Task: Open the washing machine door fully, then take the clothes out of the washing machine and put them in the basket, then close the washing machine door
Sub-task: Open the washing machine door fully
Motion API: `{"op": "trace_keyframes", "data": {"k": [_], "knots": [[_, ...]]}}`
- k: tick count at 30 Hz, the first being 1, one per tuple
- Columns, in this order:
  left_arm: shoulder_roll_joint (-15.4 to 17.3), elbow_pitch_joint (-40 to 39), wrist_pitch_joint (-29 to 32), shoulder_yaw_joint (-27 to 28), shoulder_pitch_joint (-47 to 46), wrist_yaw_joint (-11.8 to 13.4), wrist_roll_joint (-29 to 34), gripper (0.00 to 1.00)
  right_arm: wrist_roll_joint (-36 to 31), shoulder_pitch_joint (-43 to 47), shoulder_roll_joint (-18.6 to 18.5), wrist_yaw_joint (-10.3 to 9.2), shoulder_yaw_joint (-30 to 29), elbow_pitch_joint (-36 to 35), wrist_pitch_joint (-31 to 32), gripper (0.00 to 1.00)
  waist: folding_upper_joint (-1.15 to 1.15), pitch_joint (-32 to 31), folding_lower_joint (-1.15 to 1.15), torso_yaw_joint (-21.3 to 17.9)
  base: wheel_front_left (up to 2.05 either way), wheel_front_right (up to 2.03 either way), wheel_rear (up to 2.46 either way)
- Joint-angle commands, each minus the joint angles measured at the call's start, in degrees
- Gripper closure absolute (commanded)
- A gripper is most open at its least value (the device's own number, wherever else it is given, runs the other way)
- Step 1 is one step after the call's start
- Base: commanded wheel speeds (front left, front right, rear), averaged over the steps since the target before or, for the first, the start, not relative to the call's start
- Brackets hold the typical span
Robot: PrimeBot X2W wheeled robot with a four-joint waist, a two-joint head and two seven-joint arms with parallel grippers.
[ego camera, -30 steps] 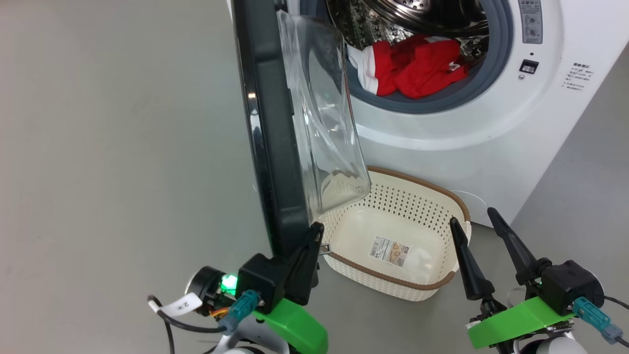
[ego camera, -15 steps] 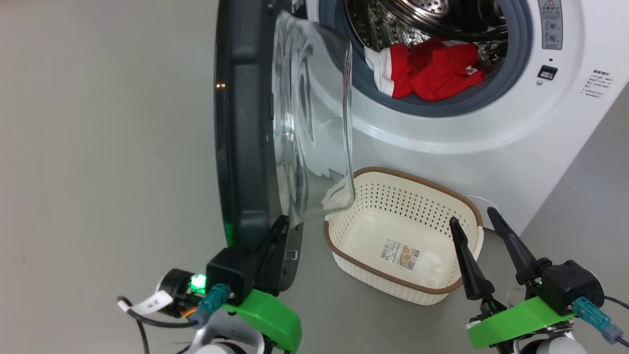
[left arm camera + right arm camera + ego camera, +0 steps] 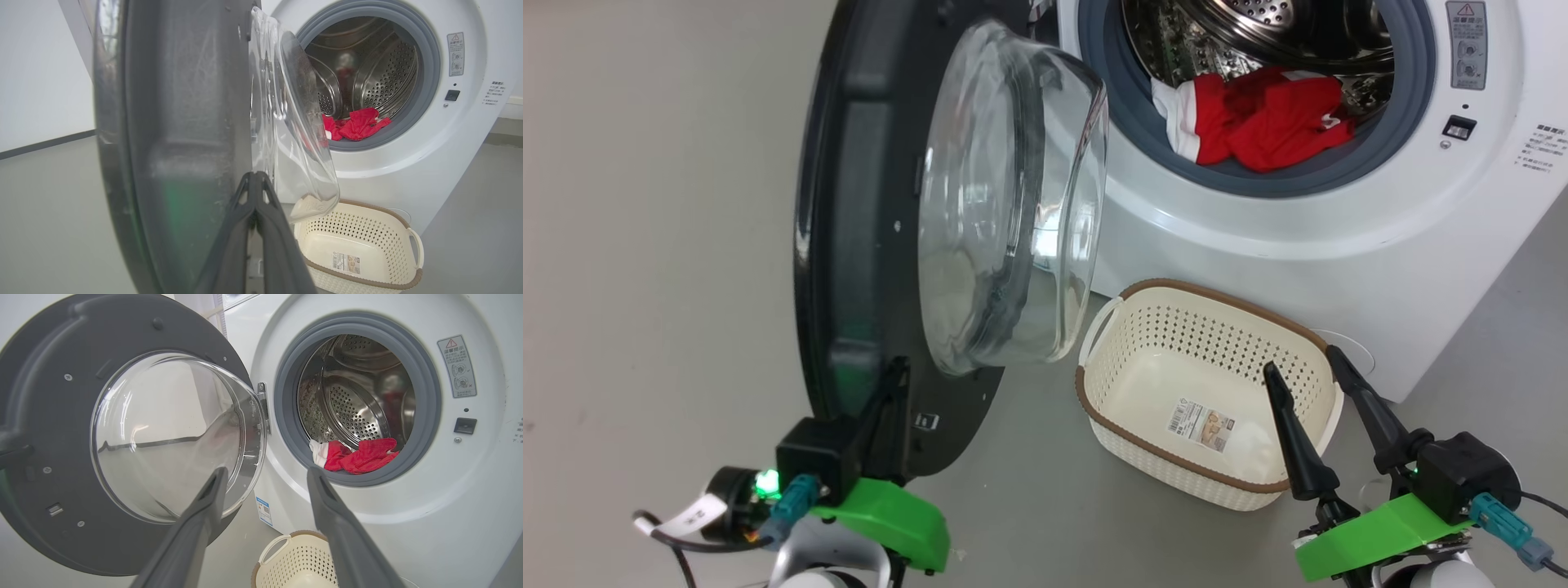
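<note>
head view: washing machine door (image 3: pixel 849 204) stands swung out to the left of the opening, its inner face and bulging clear glass bowl (image 3: pixel 1005 204) turned toward the camera; whether it has reached its full swing cannot be told. left gripper (image 3: pixel 894 384) has its two fingers pressed together with no gap, tip resting against the dark inner rim at the bottom of the door; nothing sits between the fingers. left wrist view agrees: closed fingers meet at a point on the door's inner face. right gripper (image 3: pixel 1303 363) hangs with fingers spread wide and bare, in front of the right end of the basket (image 3: pixel 1160 469), touching nothing. basket sits on the grey floor (image 3: pixel 645 245) just in front of the washing machine (image 3: pixel 1258 237), below the opening and right of the door; only a label sticker (image 3: pixel 1207 425) lies inside it. clothes (image 3: pixel 1258 122), red with a white panel at the left, lie in a heap at the bottom front of the steel drum (image 3: pixel 355 408), resting against the grey gasket (image 3: pixel 286 416). right wrist view looks between the spread fingers at the door hinge side and the open drum mouth.
</note>
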Motion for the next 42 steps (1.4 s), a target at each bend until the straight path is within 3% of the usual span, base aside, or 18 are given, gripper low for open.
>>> {"op": "trace_keyframes", "data": {"k": [1,15,25,42], "knots": [[2.14,-0.56,-0.83,3.25,-1.04,1.04,-0.37,1.00,0.62,-0.63,0.09,0.36,1.32,-1.77,0.12,0.00,0.00,0.13,0.00,0.08,0.00,0.00,0.00],[3.05,5.40,-6.95,7.66,-2.74,0.67,-3.58,1.00,-0.08,-0.73,0.09,0.36,1.31,-2.73,1.05,0.00,0.00,0.90,0.00,-0.24,0.00,0.00,0.00],[2.62,12.63,-12.08,10.72,-6.13,-1.13,-6.81,1.00,-1.68,-1.26,0.09,0.36,1.16,-4.37,2.80,0.00,0.00,2.97,0.00,-0.40,0.00,0.00,0.00],[2.75,20.00,-14.56,15.09,-11.27,-3.03,-7.93,1.00,-3.91,-1.35,0.09,0.36,0.84,-7.11,5.51,0.00,0.00,5.54,0.00,-0.44,0.00,0.00,0.00]]}}
